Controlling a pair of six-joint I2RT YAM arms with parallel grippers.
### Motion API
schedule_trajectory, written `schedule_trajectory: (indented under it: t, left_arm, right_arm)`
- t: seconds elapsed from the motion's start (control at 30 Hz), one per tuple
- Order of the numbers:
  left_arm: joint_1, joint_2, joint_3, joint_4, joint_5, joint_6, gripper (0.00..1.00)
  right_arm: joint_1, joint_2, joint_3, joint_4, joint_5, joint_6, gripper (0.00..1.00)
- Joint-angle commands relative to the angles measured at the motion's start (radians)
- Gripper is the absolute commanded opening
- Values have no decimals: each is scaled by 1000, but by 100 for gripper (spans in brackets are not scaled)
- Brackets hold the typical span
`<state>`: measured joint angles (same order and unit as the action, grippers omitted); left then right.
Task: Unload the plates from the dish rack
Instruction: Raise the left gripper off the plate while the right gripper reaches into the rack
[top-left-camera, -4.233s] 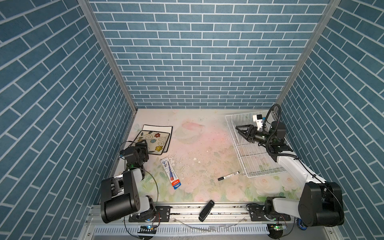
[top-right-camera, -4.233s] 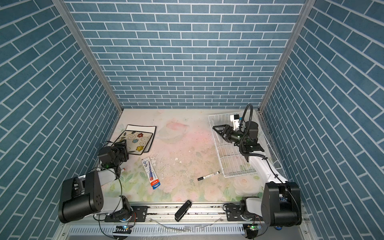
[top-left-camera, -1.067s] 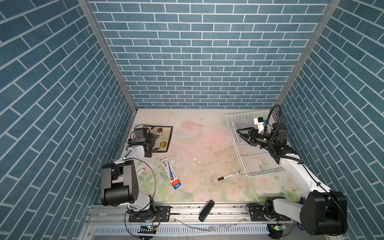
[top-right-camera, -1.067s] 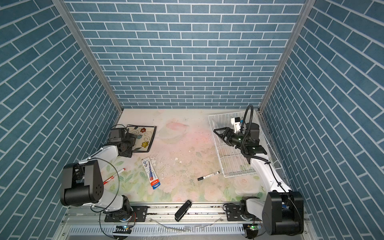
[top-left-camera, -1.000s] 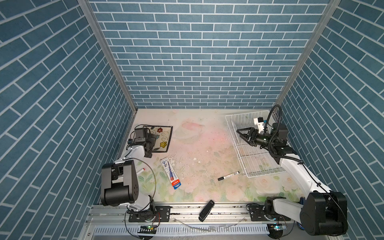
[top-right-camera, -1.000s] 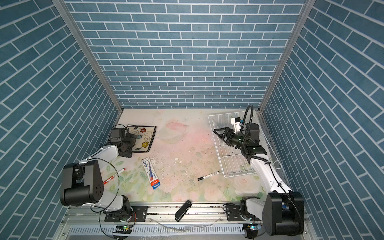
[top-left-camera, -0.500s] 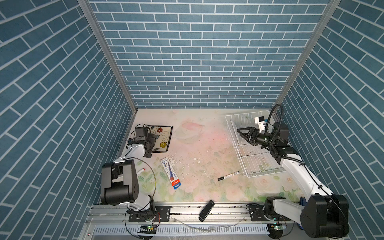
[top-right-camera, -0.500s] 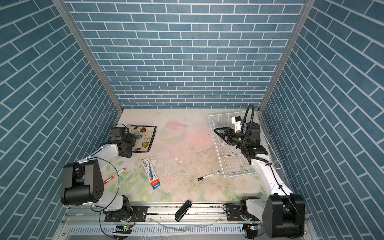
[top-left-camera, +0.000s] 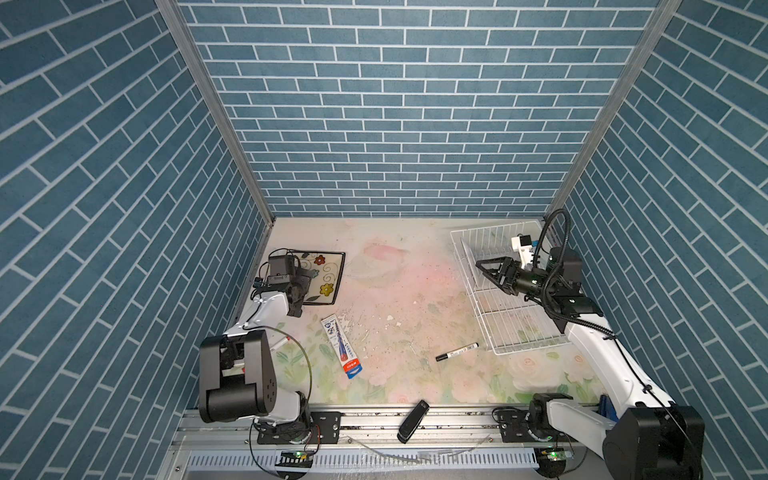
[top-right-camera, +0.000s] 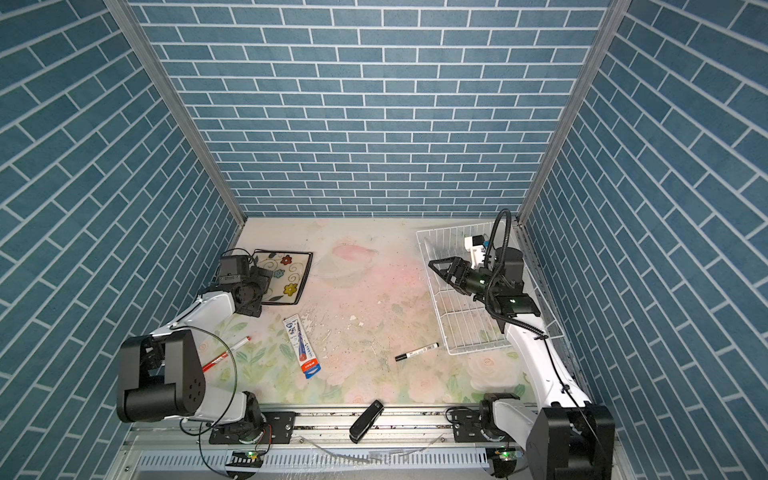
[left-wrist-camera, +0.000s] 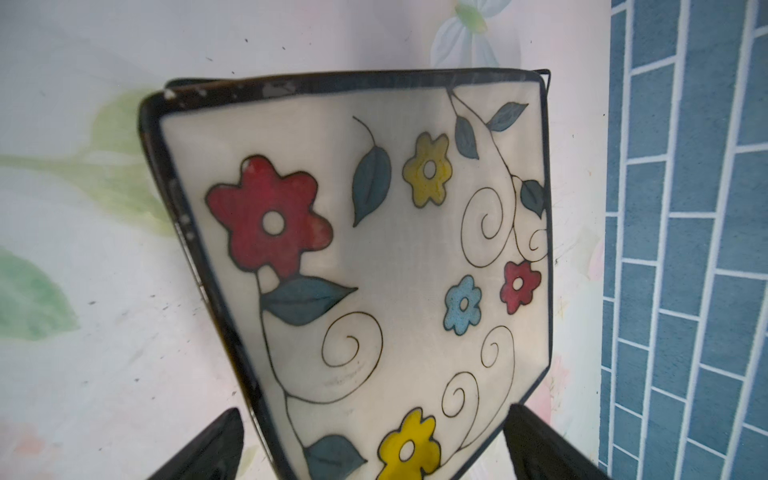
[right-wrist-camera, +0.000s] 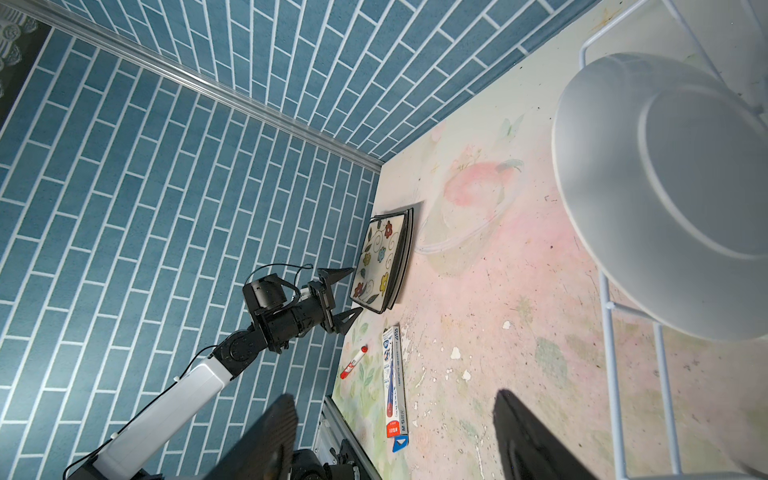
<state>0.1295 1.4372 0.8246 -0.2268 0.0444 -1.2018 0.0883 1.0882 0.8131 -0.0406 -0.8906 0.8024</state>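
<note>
The left end effector (right-wrist-camera: 352, 291) is spread wide, its two fingers flanking one edge of the flowered plate (left-wrist-camera: 395, 249) without pinching it. That plate is a cream square with a black rim, painted with red, yellow and blue flowers, grey-blue leaves and thin black swirls. It lies flat on a second black-edged plate (right-wrist-camera: 411, 232) of which only the rim shows — the pair sits on the worktop (top-left-camera: 415, 291), well apart from the dish rack (top-left-camera: 528, 348).

The right end effector (top-left-camera: 482, 267) hangs over the dish rack, fingers apart with nothing between them. It is near a round white plate (right-wrist-camera: 665, 195) that stands on edge inside the rack, its plain underside and foot ring facing the wrist camera.

There are three plates in all: two outside the rack, one in it. On the near side of the stack lies one printed box (top-left-camera: 341, 353) — its lettering is too small to read. Just beside the rack's near corner lies one black marker (top-left-camera: 457, 351).
</note>
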Motion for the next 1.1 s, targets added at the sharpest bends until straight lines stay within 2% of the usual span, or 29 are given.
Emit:
schedule_trajectory:
  t: [0.0,0.2,0.3,0.43,0.67,0.73,0.87,1.07]
  left_arm:
    - [-21,-60,-24,-29,-34,24,100]
    - [-64,-161,-58,-19,-85,94,100]
    - [-95,-216,-73,-2,-106,172,100]
    - [-143,-284,-120,122,-47,284,100]
    - [-273,-445,-227,276,-49,481,100]
    - [-303,-483,-252,304,-50,508,100]
    - [-342,-511,-274,326,-16,523,100]
    - [-378,-483,-307,419,84,484,100]
  right_arm:
    - [-5,-38,66,-69,35,-68,76]
    - [-5,-76,105,-219,109,-137,76]
    - [-5,-97,116,-279,162,-159,76]
    - [-4,-116,130,-347,262,-187,75]
    - [5,-56,205,-456,407,-231,73]
    - [33,-45,233,-489,490,-256,73]
    - [154,13,332,-588,716,-330,73]
    - [293,200,520,-742,990,-364,69]
